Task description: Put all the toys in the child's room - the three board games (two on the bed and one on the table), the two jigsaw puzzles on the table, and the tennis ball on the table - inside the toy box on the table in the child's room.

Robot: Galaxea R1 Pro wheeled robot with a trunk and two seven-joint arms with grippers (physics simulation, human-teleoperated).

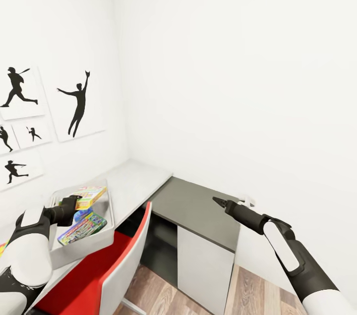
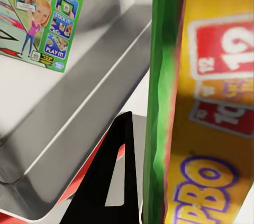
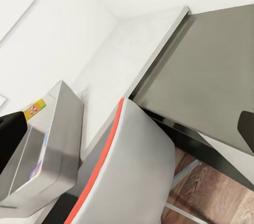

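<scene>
Our left gripper (image 1: 75,201) is closed on the yellow board game (image 2: 211,108): in the left wrist view one dark finger (image 2: 114,176) lies flat against the box's green edge, and the box, with its purple lettering and red patches, stands on edge right beside that finger. From the head view, we hold this game at the near rim of the toy box (image 1: 110,206), a grey metal bin, with the game's colourful face showing just past the fingers at about two o'clock from them.

Inside the bin, at roughly five o'clock from our left gripper, lies another colourful flat box (image 1: 83,227). The left wrist view also shows a pale blue-white board game (image 2: 39,18) leaning against the bin's inner wall.

The bin rests on the pale grey-white table (image 1: 136,181), which runs into the room's corner. At three o'clock from the bin, the lower dark grey side unit (image 1: 198,211) joins the table, with its white panel (image 1: 201,268) facing us. A chair with a red seat and white back (image 1: 131,250) is tucked in below the bin.

Our right gripper (image 1: 218,200) hovers over the dark side unit, holding nothing; its fingers are spread wide open, well apart from the bin, at about three o'clock from it. Black silhouette pictures (image 1: 79,102) hang on the white wall at eleven o'clock.
</scene>
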